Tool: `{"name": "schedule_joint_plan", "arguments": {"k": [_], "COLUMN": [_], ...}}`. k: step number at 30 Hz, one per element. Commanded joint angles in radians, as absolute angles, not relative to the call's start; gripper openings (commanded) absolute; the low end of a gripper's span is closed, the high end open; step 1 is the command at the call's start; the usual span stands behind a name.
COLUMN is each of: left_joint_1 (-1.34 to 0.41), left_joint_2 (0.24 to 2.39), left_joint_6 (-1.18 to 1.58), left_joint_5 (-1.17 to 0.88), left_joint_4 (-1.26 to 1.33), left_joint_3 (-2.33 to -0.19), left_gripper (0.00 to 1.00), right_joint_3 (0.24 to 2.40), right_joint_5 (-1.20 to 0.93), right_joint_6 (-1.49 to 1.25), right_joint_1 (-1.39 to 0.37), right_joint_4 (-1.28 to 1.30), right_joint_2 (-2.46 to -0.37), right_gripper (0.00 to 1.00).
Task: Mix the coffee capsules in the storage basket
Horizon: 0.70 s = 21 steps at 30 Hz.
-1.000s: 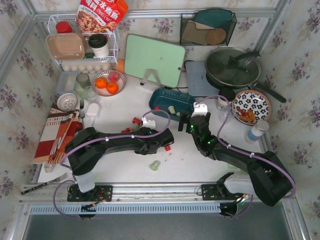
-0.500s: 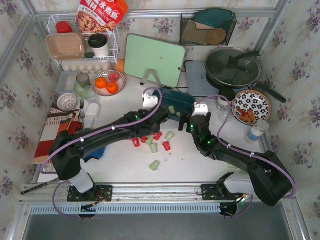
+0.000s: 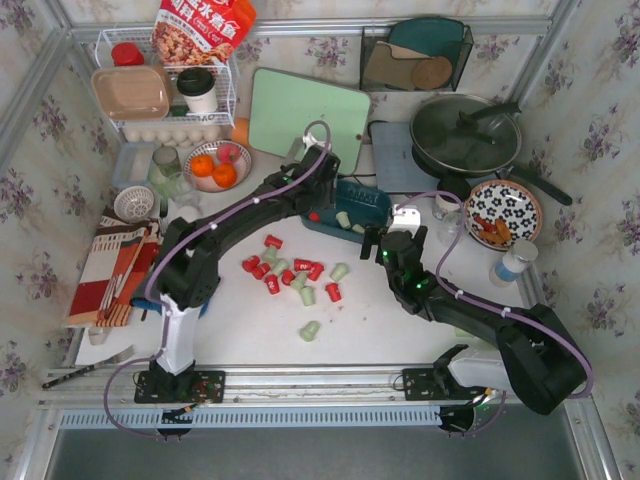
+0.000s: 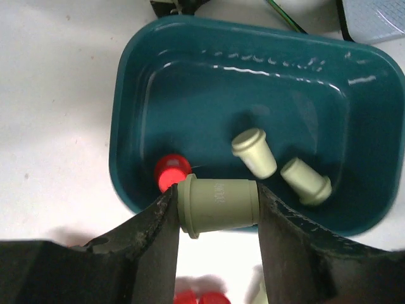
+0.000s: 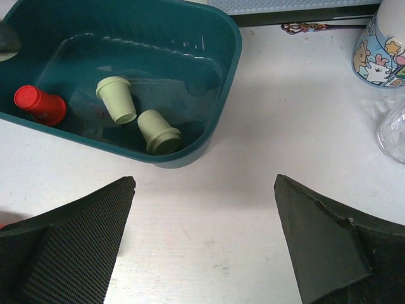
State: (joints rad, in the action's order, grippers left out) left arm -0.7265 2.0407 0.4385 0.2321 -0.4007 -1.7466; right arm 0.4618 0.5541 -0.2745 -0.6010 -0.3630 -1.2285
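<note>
Swung left gripper (image 4: 218, 214) toward far edge, over basket (image 4: 124, 95). Pinching green capsule (image 4: 218, 202) crosswise above its near wall. Right gripper (image 5: 204, 185) agape, empty.

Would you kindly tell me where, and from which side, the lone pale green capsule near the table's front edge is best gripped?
Grip the lone green capsule across its tapered body, just below the wider rim, coming straight down from above. It seems to lie on its side with bare table all round, so nothing should block that approach.
</note>
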Motion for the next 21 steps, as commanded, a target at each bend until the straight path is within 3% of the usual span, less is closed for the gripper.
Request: {"name": "schedule_joint_plan", "arguments": {"k": [1, 4, 10, 18, 21], "left_joint_1": [-0.689, -0.675, -0.673, -0.679, -0.681], "left_joint_2": [2.139, 2.165, 2.061, 1.814, 1.702], "left_joint_6": [0.417, 0.445, 0.453, 0.442, 0.443], "left_joint_5": [0.146, 0.118, 0.114, 0.162, 0.194], "left_joint_4": [-0.395, -0.364, -0.222, -0.166, -0.196], "left_joint_3": [-1.847, -1.842, -1.687, -1.471, -1.378], "left_gripper": [0.53, 0.67, 0.78, 0.81, 0.81], "right_joint_3": [0.465, 0.463, 0.465, 0.462, 0.432], "right_joint_5": [0.577, 0.578, 0.578, 0.479, 0.402], "right_joint_6": [-0.270, -0.269, -0.267, -0.236, -0.222], "right_joint_1": [-0.601, -0.601, -0.601, -0.602, -0.603], "right_joint_4": [-0.388, -0.389, -0.390, -0.377, -0.407], "right_joint_2": [-1.228, -1.227, -1.232, -1.208, -1.170], "right_gripper": [1.00, 1.00, 1.00, 0.99, 0.94]}}
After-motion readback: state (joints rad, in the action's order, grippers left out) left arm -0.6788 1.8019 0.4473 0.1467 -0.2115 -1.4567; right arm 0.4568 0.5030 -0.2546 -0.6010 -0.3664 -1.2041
